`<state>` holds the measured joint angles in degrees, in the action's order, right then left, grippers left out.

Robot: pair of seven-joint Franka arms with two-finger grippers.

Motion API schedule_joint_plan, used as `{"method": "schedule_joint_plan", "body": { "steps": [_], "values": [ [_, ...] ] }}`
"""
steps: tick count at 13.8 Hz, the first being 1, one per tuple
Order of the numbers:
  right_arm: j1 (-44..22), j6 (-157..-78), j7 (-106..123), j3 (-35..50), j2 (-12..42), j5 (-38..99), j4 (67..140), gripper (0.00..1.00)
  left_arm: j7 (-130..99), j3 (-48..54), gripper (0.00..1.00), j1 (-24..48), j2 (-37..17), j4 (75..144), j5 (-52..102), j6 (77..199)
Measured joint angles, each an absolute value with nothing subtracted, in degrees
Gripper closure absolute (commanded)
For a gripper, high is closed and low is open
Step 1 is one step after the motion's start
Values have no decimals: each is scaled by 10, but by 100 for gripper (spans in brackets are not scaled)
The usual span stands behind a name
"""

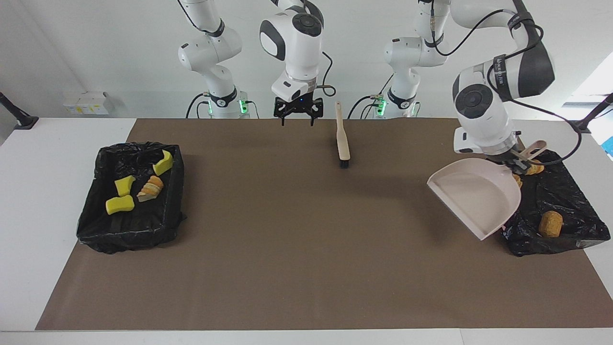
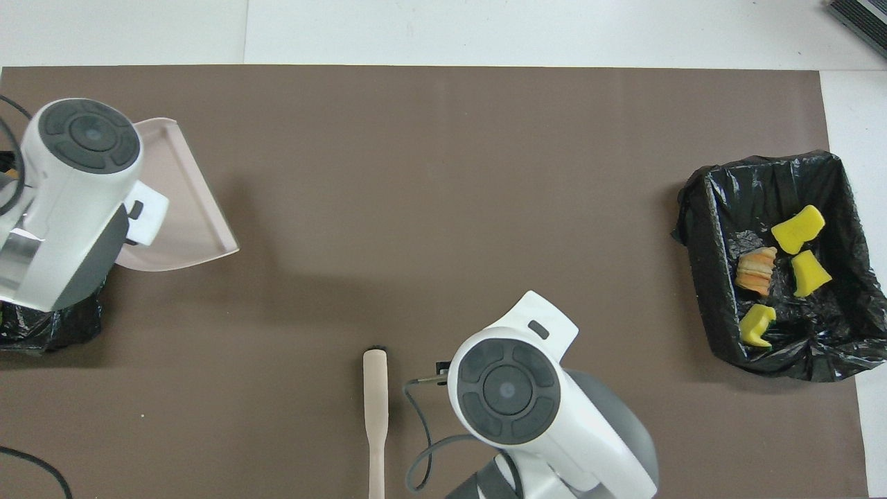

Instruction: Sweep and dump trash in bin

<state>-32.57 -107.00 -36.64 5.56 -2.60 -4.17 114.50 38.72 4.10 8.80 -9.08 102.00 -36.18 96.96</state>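
Trash lies in two black-lined bins. The bin (image 1: 131,225) at the right arm's end holds three yellow sponge chunks (image 1: 119,205) and a bread piece (image 1: 151,188); these also show in that bin (image 2: 714,298) from overhead. The bin (image 1: 570,191) at the left arm's end holds a golden-brown piece (image 1: 550,224). My left gripper (image 1: 521,163) is shut on the handle of the beige dustpan (image 1: 474,196), held in the air over that bin's edge and the mat. From overhead, the left arm covers part of the dustpan (image 2: 183,208). My right gripper (image 1: 297,119) hangs open and empty over the mat, beside the brush (image 1: 342,139).
The brush (image 2: 375,409) lies on the brown mat (image 1: 306,249) near the robots, bristles pointing away from them. The right arm's wrist (image 2: 506,388) hides its gripper from overhead. White table (image 1: 48,201) borders the mat at both ends.
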Motion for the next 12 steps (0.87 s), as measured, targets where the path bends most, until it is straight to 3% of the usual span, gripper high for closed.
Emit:
{"method": "schedule_joint_plan", "body": {
  "steps": [6, 12],
  "values": [
    [-203, -1077, -200, 55, 19, -68, 1080, 0, 39, 41, 100, 171, -141, 962, -145, 968],
    [-50, -1077, -48, 53, 23, -68, 1027, 0, -155, 42, 100, 245, -173, 952, -26, 1050]
  ]
}}
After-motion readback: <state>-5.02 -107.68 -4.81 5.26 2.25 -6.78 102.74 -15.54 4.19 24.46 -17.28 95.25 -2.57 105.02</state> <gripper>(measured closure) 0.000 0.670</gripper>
